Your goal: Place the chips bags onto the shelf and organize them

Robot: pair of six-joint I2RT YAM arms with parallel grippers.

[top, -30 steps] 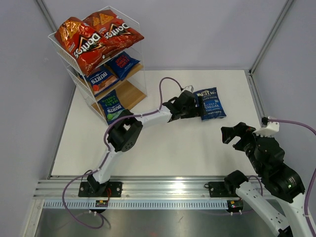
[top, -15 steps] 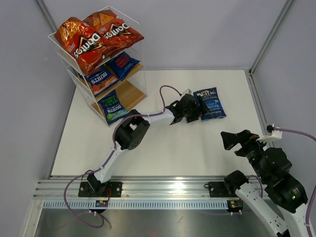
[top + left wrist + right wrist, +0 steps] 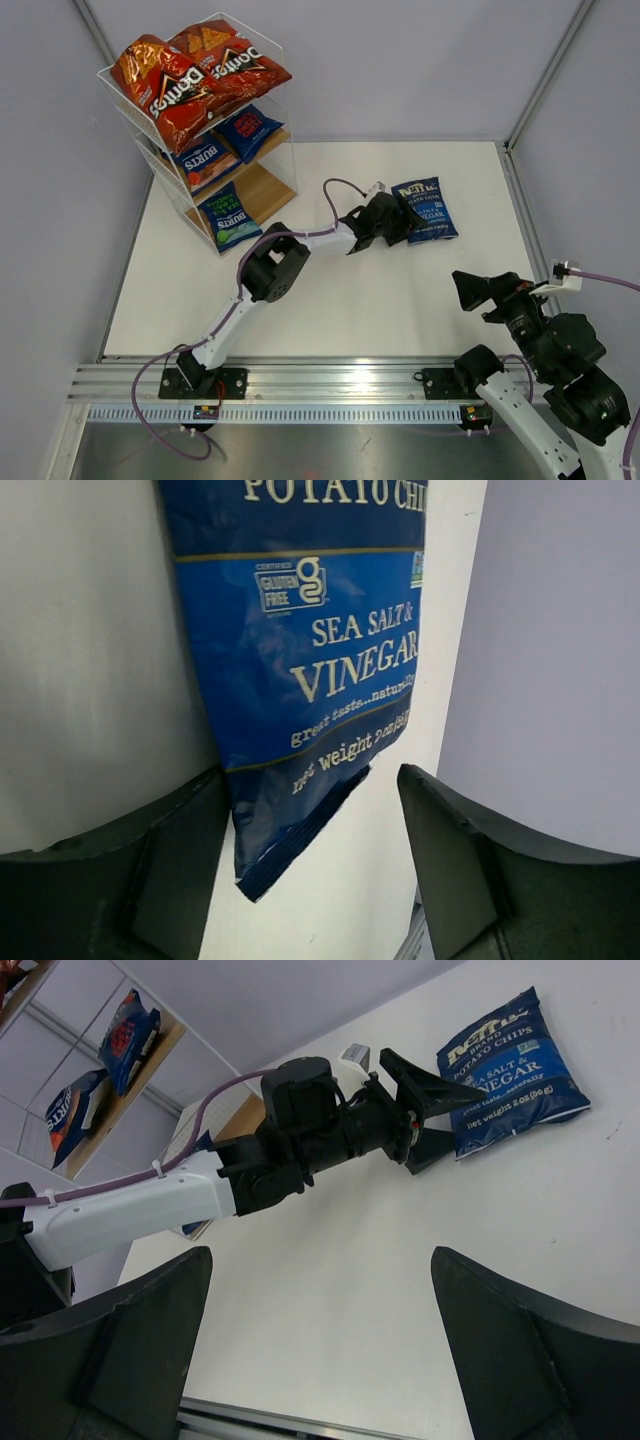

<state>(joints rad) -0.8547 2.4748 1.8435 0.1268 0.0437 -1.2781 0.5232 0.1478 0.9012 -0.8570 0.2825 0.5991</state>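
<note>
A dark blue Kettle chips bag [image 3: 425, 209] lies flat on the white table at the back right. My left gripper [image 3: 402, 226] is open at the bag's left edge. In the left wrist view [image 3: 310, 865] the bag's bottom corner [image 3: 300, 650] lies between the fingers, close to the left finger [image 3: 150, 870]. My right gripper [image 3: 462, 290] is open and empty, held above the table at the near right. The shelf [image 3: 285, 135] stands at the back left. It holds two red Doritos bags [image 3: 185, 75] on top, two Burts bags [image 3: 205, 160] on the middle board and one Burts bag [image 3: 228, 215] on the bottom board.
The right wrist view shows the left arm [image 3: 290, 1130] stretched to the Kettle bag [image 3: 510, 1060], with the shelf [image 3: 160, 1055] behind it. Grey walls close the table at the back and sides. A metal rail [image 3: 330, 380] runs along the near edge.
The left arm's elbow has swung right and the gripper has closed in on the Kettle bag's edge. The right arm has drawn back toward the near right corner.
</note>
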